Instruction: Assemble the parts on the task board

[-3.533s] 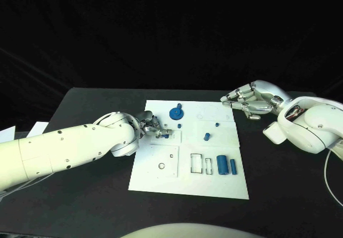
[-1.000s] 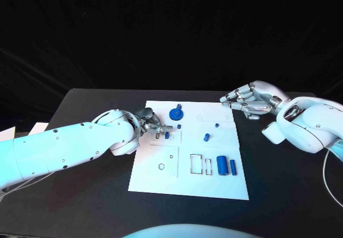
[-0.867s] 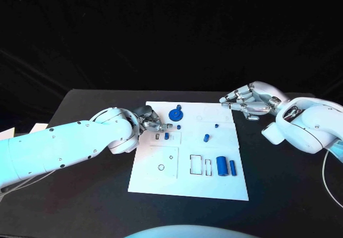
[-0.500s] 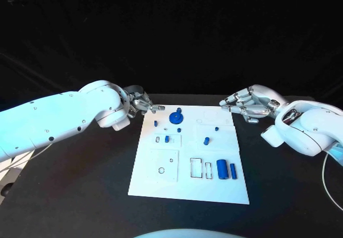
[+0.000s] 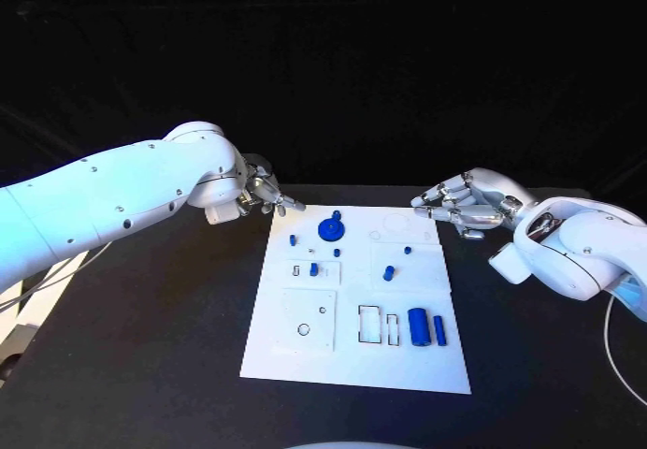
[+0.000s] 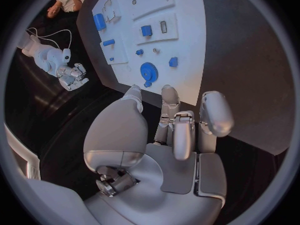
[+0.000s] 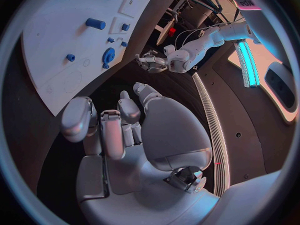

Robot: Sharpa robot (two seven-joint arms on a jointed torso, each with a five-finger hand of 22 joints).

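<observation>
The white task board (image 5: 357,365) lies mid-table. On it are a blue gear (image 5: 329,225), several small blue pieces such as one standing in a small plate (image 5: 314,269), and two blue cylinders (image 5: 418,326) lying side by side. My left hand (image 5: 263,195) hovers off the board's far-left corner, fingers apart, holding nothing. My right hand (image 5: 463,204) hangs off the far-right corner, fingers loosely bent and empty. The left wrist view shows my left hand (image 6: 169,130), the board (image 6: 184,15) and the gear (image 6: 149,71). In the right wrist view are my right hand (image 7: 119,130) and the gear (image 7: 108,55).
The black table (image 5: 176,318) surrounds the board. Empty rectangular slots (image 5: 371,323) sit beside the two cylinders, and a round hole (image 5: 304,329) is in the near-left plate. The opposite hands appear small in the wrist views: my right hand (image 6: 74,76), my left hand (image 7: 153,61).
My left hand let go of a small blue piece at the board's left plate, then lifted away to beyond the far-left corner. The right hand has barely moved. The camera shifted.
</observation>
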